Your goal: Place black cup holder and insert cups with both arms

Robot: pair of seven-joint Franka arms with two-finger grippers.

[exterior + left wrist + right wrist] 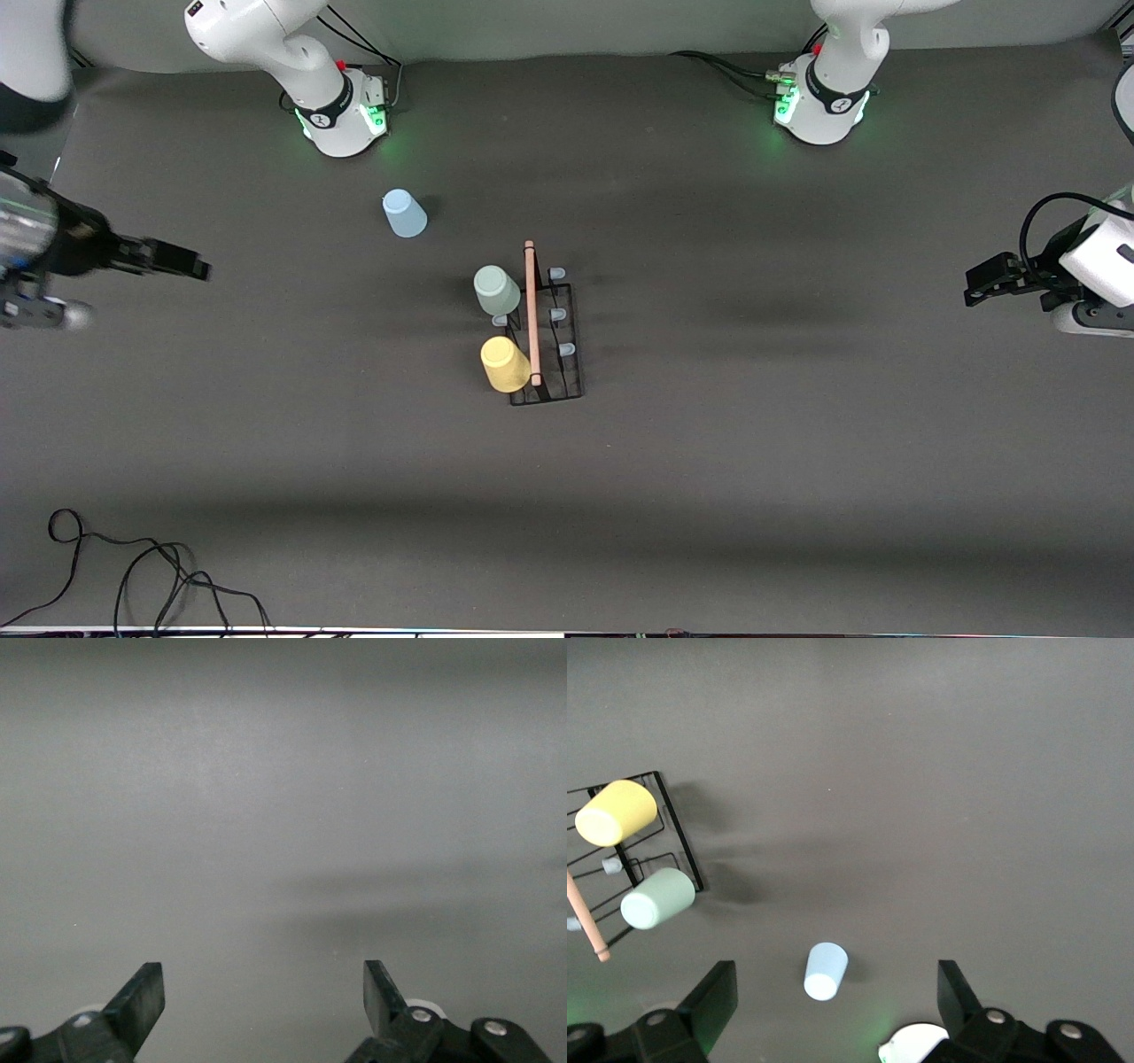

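The black cup holder (547,341) stands at frame centre; the green cup (496,290) and yellow cup (505,363) sit on its prongs; the blue cup (404,213) stands on the table, upper left of it; the left gripper (264,992), at the right edge, is spread and empty; the right gripper (837,997), at the left edge, likewise.

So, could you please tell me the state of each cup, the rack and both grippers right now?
Black rack: standing on the table.
Green cup: upside down on a prong.
Yellow cup: upside down on a prong.
Blue cup: upside down on the table, not on the rack.
Left gripper: open, empty.
Right gripper: open, empty.
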